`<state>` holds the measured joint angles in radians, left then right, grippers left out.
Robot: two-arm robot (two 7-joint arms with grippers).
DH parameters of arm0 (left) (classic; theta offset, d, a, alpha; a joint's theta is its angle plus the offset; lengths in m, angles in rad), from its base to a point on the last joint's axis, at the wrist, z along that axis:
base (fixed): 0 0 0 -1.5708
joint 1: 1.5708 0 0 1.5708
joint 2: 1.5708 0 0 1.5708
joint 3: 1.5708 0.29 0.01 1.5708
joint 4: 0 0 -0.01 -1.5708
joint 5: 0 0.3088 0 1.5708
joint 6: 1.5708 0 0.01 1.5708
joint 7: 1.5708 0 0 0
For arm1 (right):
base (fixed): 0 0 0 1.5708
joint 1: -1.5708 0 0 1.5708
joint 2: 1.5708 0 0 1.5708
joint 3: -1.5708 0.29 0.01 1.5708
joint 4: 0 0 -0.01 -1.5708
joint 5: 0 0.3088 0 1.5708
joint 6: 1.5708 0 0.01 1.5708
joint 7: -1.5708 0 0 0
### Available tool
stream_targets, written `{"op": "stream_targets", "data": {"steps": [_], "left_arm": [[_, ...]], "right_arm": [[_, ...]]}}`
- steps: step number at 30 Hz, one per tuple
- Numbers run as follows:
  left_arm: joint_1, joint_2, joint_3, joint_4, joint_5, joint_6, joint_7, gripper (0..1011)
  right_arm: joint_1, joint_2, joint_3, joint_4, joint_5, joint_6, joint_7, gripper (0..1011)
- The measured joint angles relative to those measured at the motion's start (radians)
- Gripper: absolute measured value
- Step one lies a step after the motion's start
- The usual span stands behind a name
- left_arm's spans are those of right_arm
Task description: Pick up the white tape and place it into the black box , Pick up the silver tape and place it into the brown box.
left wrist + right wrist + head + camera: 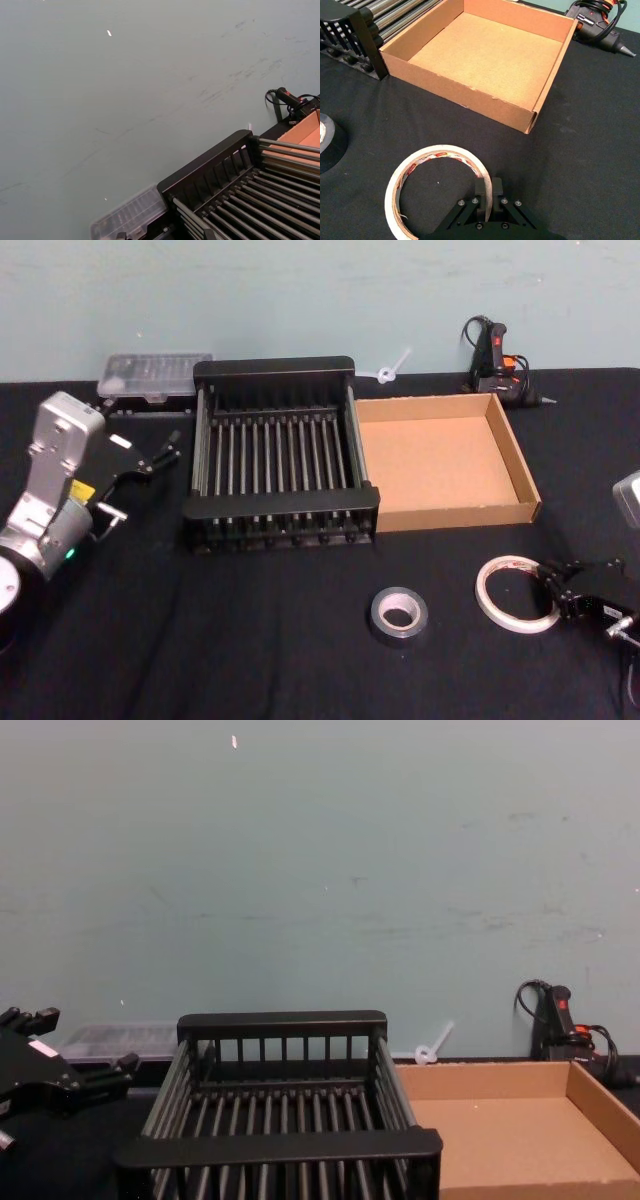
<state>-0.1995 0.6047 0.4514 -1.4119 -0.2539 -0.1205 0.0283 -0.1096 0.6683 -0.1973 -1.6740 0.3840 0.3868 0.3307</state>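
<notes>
The white tape point(512, 595) lies flat on the black cloth at the front right, a thin wide ring point(415, 165) with red print inside. My right gripper point(548, 585) is shut on the ring's right wall point(489, 187), one finger inside and one outside. To its left, the silver tape point(399, 613) lies flat and untouched point(325, 137). The black box point(275, 368) and the brown box point(455, 512) stand side by side behind them, both with nothing inside. Left of the black box point(280, 1148), my left gripper point(172, 446) hovers open point(80, 1040).
A black glue gun point(500, 365) with a cord lies behind the brown box. A clear plastic case point(155, 375) sits behind the black box's left corner. A small white plastic piece point(392, 368) lies by the wall. Black cloth stretches along the front.
</notes>
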Motion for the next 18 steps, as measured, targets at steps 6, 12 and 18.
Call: {"op": "stream_targets", "data": {"steps": [6, 12, 18], "left_arm": [[0.000, 0.000, 0.000, 0.000, 0.000, 0.000, 0.000, 1001], [0.000, 0.000, 0.000, 0.000, 0.000, 0.000, 0.000, 1001], [0.000, 0.000, 0.000, 0.000, 0.000, 0.000, 0.000, 1001]], "right_arm": [[-0.001, -0.001, 0.002, -0.001, -0.001, -0.002, 0.001, 84], [-0.008, -0.006, 0.019, -0.017, -0.001, -0.020, 0.008, 84], [-0.006, -0.016, 0.038, -0.035, 0.002, -0.044, 0.009, 84]]}}
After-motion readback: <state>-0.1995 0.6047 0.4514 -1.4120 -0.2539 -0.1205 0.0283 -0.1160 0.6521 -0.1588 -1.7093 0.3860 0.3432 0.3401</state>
